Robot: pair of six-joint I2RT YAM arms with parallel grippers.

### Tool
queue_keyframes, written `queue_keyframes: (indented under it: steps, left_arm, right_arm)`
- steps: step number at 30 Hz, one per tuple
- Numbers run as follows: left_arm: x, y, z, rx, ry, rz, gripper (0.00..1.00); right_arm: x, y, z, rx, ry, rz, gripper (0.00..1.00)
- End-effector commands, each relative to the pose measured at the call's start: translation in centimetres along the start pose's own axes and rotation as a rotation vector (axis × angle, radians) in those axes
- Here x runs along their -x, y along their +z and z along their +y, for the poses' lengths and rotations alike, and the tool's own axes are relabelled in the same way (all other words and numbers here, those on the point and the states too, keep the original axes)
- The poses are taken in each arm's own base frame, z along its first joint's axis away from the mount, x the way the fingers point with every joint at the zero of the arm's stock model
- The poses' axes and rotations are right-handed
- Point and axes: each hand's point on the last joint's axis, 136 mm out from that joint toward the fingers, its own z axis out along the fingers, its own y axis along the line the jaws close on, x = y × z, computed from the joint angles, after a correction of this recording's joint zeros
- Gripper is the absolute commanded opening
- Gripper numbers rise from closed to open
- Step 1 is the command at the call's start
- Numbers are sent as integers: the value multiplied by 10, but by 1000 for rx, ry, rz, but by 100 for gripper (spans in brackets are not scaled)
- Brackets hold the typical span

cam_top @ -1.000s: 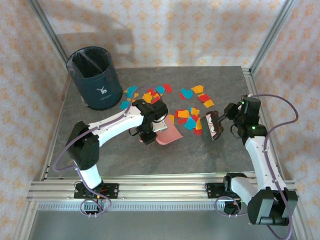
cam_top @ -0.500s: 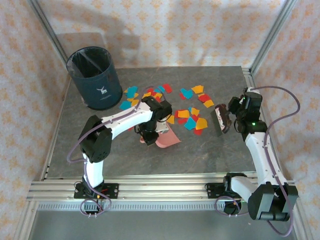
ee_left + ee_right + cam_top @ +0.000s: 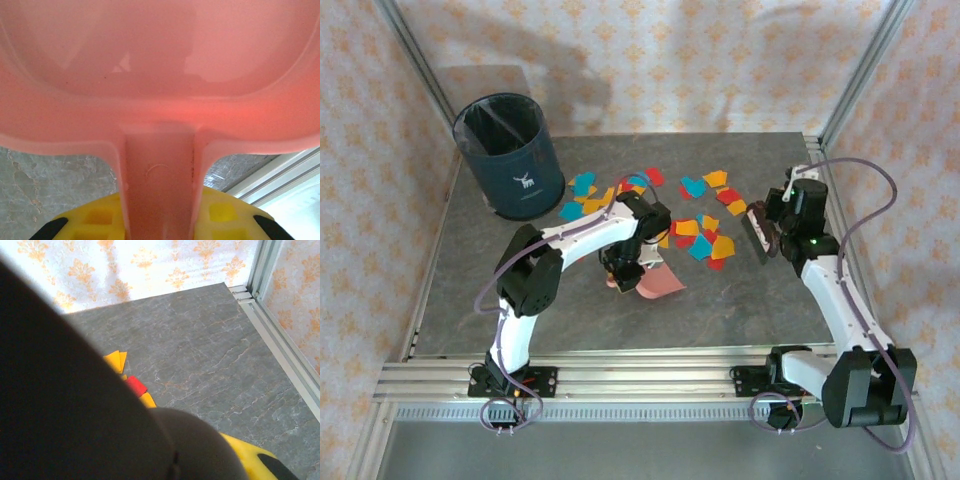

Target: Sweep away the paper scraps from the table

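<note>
On the table (image 3: pixel 520 300) | left gripper (image 3: pixel 159 220) clamped tight on dustpan (image 3: pixel 160 65) | right gripper (image 3: pixel 775 222) clamped on brush (image 3: pixel 757 235) | paper scraps (image 3: pixel 700 240) likely needed low strokes panward.

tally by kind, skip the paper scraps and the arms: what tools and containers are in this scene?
pink dustpan: 1
dark brush: 1
dark blue bin: 1
total: 3

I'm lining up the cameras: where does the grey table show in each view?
Top external: the table fills the middle of the picture.
Left wrist: table at lower left, below the pink dustpan.
Right wrist: table across the upper right.
Shared landmark: the silver rails edging it.
</note>
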Motion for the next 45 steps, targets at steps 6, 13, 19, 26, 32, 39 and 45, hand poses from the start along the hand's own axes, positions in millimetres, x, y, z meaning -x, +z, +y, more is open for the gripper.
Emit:
queue_keyframes:
  steps: [6, 13, 19, 26, 32, 39, 45]
  left_arm:
    - [3, -3, -13, -47, 37, 26, 0]
    - [9, 0, -14, -61, 36, 37, 0]
    - [14, 4, -15, -68, 40, 45, 0]
    - [21, 9, -14, -73, 41, 54, 0]
    - [28, 13, -13, -70, 32, 53, 0]
    - [35, 19, -12, -70, 31, 57, 0]
    - [41, 20, -11, -65, 24, 41, 0]
  right_arm:
    - [-8, 11, 11, 17, -46, -1, 0]
    - [-29, 14, 24, 63, -63, 65, 0]
    - [-45, 11, 39, 113, -81, 114, 0]
    - [-60, 3, 63, 174, -104, 159, 0]
    - [-71, -7, 85, 242, -111, 188, 0]
    - [-73, -23, 112, 340, -102, 199, 0]
    - [-75, -37, 126, 410, -92, 226, 0]
